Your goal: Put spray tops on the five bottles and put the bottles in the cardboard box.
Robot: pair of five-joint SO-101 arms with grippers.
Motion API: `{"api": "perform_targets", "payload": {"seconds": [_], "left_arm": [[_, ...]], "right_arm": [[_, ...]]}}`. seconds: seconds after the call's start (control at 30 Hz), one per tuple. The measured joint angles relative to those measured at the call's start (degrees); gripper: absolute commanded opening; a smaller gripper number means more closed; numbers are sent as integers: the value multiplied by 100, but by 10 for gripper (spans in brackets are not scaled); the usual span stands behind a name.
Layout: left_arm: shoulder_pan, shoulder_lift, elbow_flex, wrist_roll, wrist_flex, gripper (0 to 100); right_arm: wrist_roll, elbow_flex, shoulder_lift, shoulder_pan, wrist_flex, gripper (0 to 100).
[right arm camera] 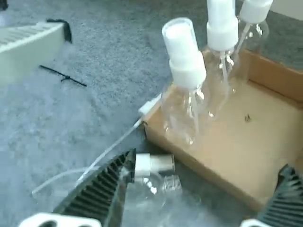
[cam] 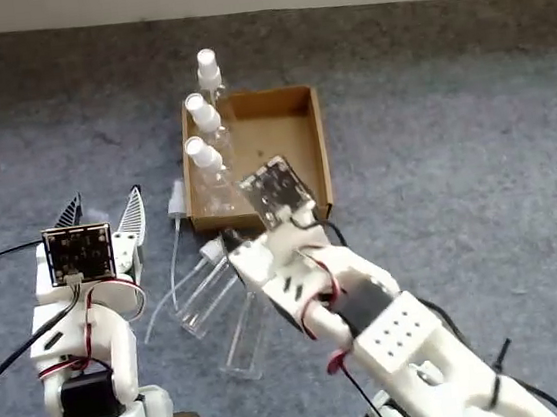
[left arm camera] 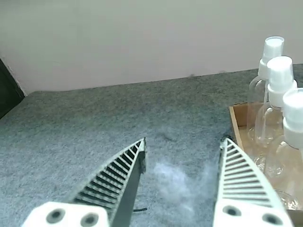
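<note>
- The cardboard box (cam: 307, 145) sits open-topped on the grey carpet (cam: 453, 148), toward its far edge.
- Two bottles with spray tops stand upright inside the box along its left wall: the nearest capped bottle (cam: 209, 176) and the middle capped bottle (cam: 211, 126).
- The far capped bottle (cam: 209, 75) stands at the box's far left corner. Whether it is inside or just behind the wall cannot be told.
- An open bottle (cam: 202, 290) and a second open bottle (cam: 247, 333) lie on their sides on the carpet in front of the box's near wall, side by side.
- A loose spray top (cam: 174, 202) lies on the carpet just outside the box's near left corner, its thin tube trailing toward the arms.
- The right gripper (right arm camera: 208, 163) hangs over the box's near wall, jaws spread wide and holding nothing. The open bottle's neck lies just beside one finger.
- The left gripper (left arm camera: 184, 142) is partly open and empty above bare carpet to the left of the box.
</note>
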Motion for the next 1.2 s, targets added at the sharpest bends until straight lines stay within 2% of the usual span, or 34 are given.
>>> {"api": "perform_targets", "payload": {"seconds": [0.17,0.27,0.4,0.53,0.73,1.03,1.1,1.2], "left_arm": [[0,0,0,0,0,228],[0,0,0,0,0,228],[0,0,0,0,0,228],[0,0,0,0,0,228],[0,0,0,0,0,228],[0,0,0,0,0,228],[0,0,0,0,0,228],[0,0,0,0,0,228]], "right_arm": [[-1292,211,-677,-466,1538,382],[-1855,211,-730,-721,1873,382],[-1969,211,-633,-897,1916,382],[-2119,202,97,-1160,1855,382],[-3015,-378,1345,-1231,1705,382],[-3112,-782,2813,-1248,1626,380],[-3112,-888,3103,-1222,1626,341],[-3112,-1020,3349,-905,1626,204]]}}
